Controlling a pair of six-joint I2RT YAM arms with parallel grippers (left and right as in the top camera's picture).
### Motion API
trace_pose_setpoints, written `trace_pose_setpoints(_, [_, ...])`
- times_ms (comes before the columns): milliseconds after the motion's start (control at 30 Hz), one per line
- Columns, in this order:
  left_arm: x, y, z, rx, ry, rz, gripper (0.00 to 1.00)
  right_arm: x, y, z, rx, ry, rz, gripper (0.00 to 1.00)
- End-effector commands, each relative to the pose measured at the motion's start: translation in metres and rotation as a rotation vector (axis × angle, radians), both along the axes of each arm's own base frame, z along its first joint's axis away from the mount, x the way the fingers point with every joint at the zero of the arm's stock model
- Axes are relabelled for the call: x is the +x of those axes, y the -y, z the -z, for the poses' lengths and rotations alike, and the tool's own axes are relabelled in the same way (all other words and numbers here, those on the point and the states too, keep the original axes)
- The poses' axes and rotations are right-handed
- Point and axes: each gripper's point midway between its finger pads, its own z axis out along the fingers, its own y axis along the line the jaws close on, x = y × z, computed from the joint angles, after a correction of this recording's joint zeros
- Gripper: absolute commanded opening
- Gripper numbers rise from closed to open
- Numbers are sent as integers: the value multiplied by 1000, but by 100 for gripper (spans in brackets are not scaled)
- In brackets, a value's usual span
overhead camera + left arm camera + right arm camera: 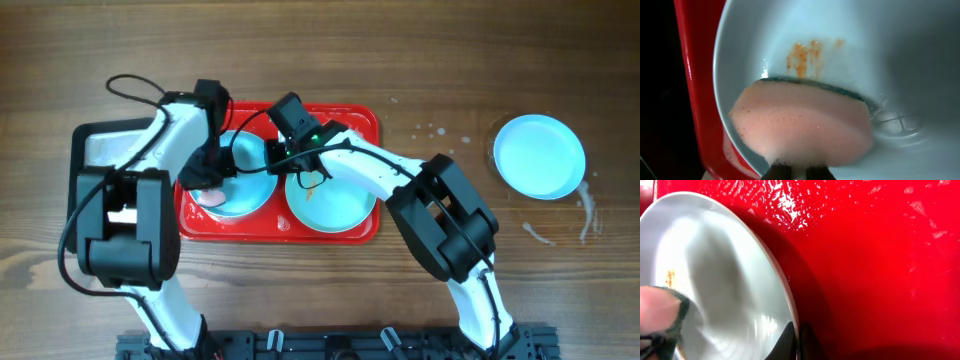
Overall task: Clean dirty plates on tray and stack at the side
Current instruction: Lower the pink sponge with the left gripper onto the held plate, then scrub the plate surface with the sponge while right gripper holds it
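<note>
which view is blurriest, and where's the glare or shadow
Left wrist view: the softest, the sponge too close to focus, the plate shadowed at upper right. Right wrist view: white glare on droplets along the top of the tray, dark shadow beside the plate rim. Overhead view: sharp and evenly lit.
</note>
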Motion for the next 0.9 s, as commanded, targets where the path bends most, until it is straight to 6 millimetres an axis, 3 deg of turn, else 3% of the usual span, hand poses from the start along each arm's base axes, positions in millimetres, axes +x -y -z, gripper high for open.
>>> trace_pose_setpoints(0, [-3, -5, 10, -57, -21, -45, 4, -5, 8, 18, -32, -41, 13, 4])
trace_pose_setpoints(133, [30, -4, 26, -66, 142, -73, 4, -5, 8, 18, -31, -40, 13, 4])
trace_pose_setpoints(333, [42, 17, 63, -114, 310, -106, 4, -5, 8, 18, -31, -41, 13, 4])
trace_pose_setpoints(533, [56, 80, 60, -348, 370, 6, 4, -6, 8, 18, -29, -43, 11, 4])
trace_pose_setpoints(633, [59, 125, 43, -605, 384, 144, 4, -6, 8, 18, -29, -43, 11, 4])
trace_pose_setpoints(667, [61, 127, 40, -622, 387, 150, 4, -6, 8, 18, -30, -43, 11, 4])
trace_pose_setpoints(767, [66, 109, 46, -507, 396, 102, 4, -6, 8, 18, -30, -43, 11, 4])
trace_pose_setpoints(867, [60, 56, 58, -205, 380, -59, 4, -6, 8, 18, -30, -43, 11, 4])
